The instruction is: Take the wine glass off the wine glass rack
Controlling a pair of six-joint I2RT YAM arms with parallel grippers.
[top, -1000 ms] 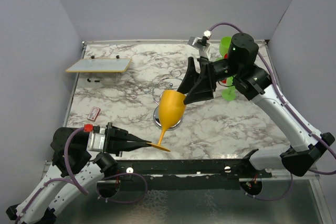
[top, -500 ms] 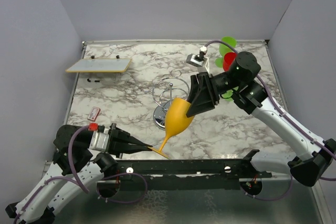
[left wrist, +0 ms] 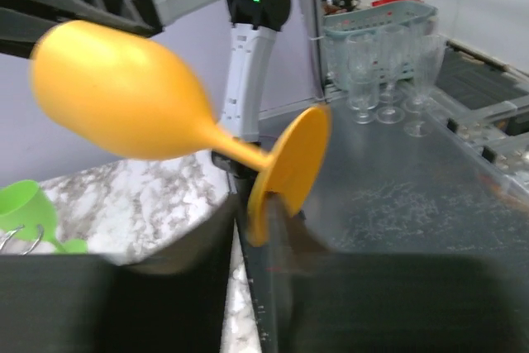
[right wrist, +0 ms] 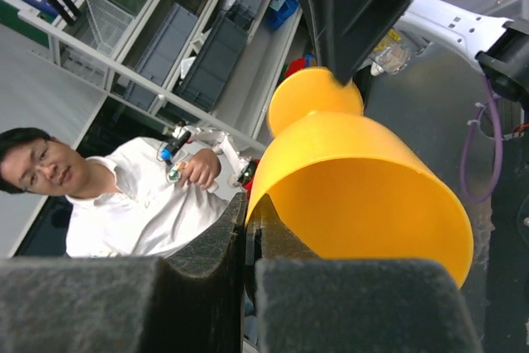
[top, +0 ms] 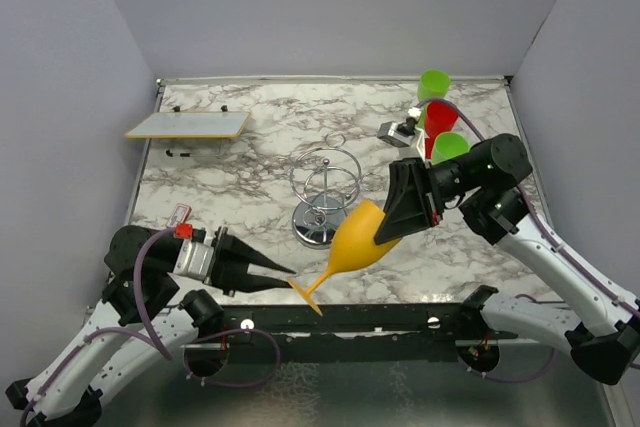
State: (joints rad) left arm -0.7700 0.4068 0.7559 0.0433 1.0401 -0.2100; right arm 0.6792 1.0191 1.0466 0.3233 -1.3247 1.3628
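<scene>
While the right tool (top: 386,235) pinches the wine glass (top: 357,245) by its rim, it hangs tilted just near of the wine glass rack (top: 325,185); left tool (top: 286,270) beside its foot, grip unclear; next, stand it on the surface (top: 230,192).

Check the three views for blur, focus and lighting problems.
Top external: sharp and evenly lit, with the orange wine glass crisp and only small glints on the chrome wine glass rack. Left wrist: the glass is smeared by motion blur, and the left pincer's fingers are a dark, soft mass. Right wrist: the right pincer's pads are close and out of focus, but the glass rim is clear.
</scene>
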